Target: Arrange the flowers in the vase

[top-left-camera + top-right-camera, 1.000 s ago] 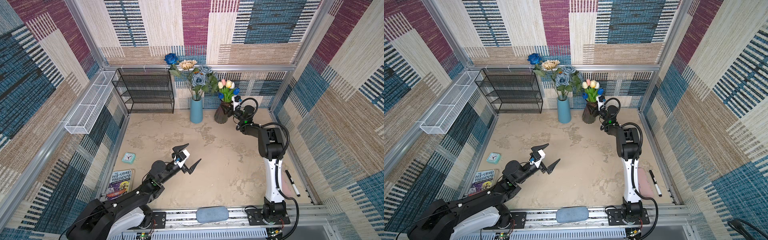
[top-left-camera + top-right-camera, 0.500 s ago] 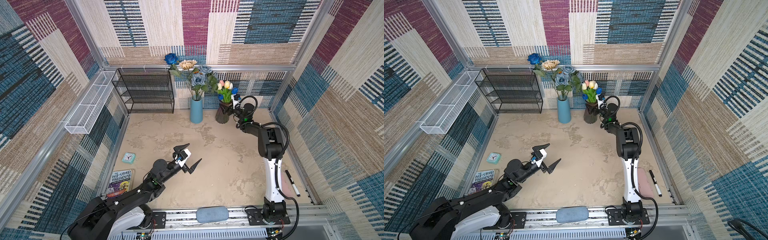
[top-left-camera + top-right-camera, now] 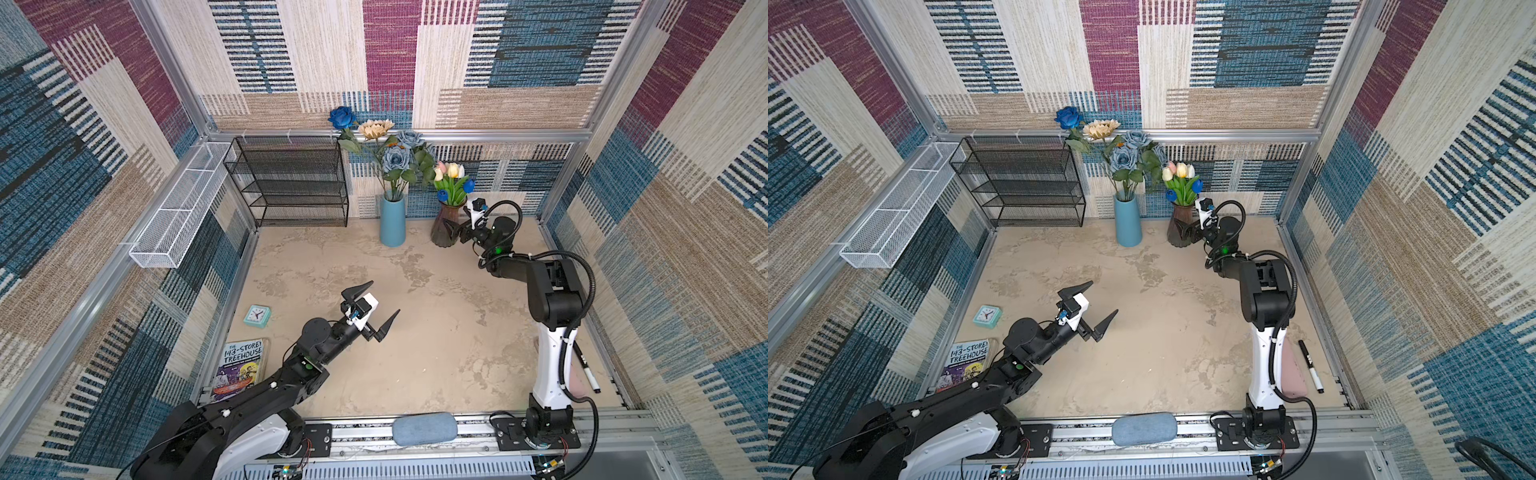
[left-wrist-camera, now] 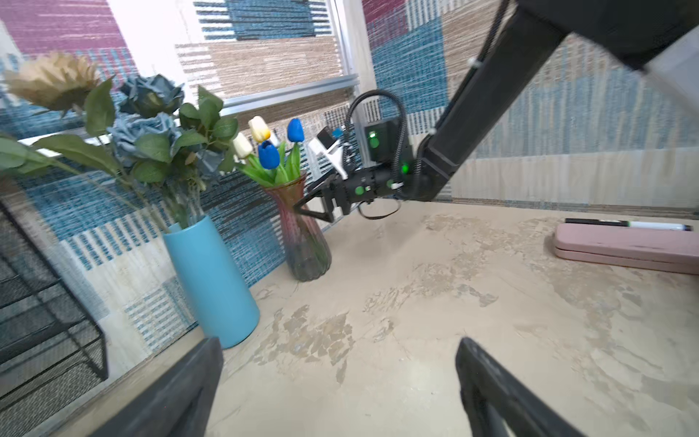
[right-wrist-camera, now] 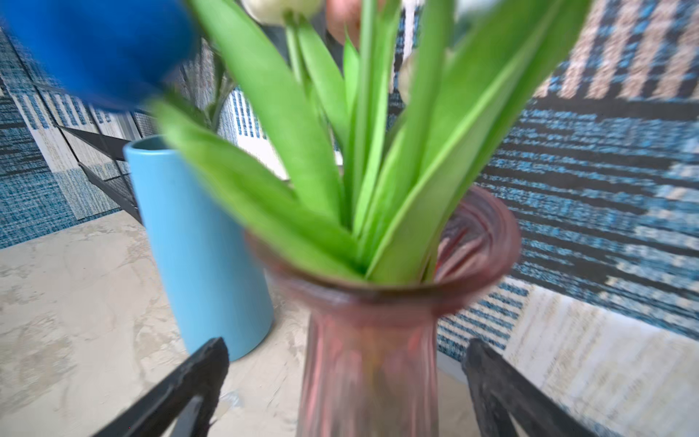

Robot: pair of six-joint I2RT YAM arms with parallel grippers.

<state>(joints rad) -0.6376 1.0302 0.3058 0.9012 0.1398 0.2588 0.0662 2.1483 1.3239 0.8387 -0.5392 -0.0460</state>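
Tulips [image 3: 452,179] upright in glass vase [image 3: 444,233], blooms up, right pincer [image 5: 347,346] apart around it, left pincer [image 3: 385,297] apart

The walls [image 3: 390,62] on all three sides are covered in woven patchwork panels of cream, tan, blue and maroon, some plain and some striped. Bare aluminium posts [image 3: 170,70] run up the two back corners in both top views, and a rail [image 3: 498,134] of the same metal crosses the back wall. The floor [image 3: 436,332] is a mottled beige, stone-like surface. A black mesh shelf rack [image 3: 291,183] stands against the back wall, upper left of centre. A long white wire basket [image 3: 178,208] hangs on the left wall beside it. The light is bright and even, with soft shadows.
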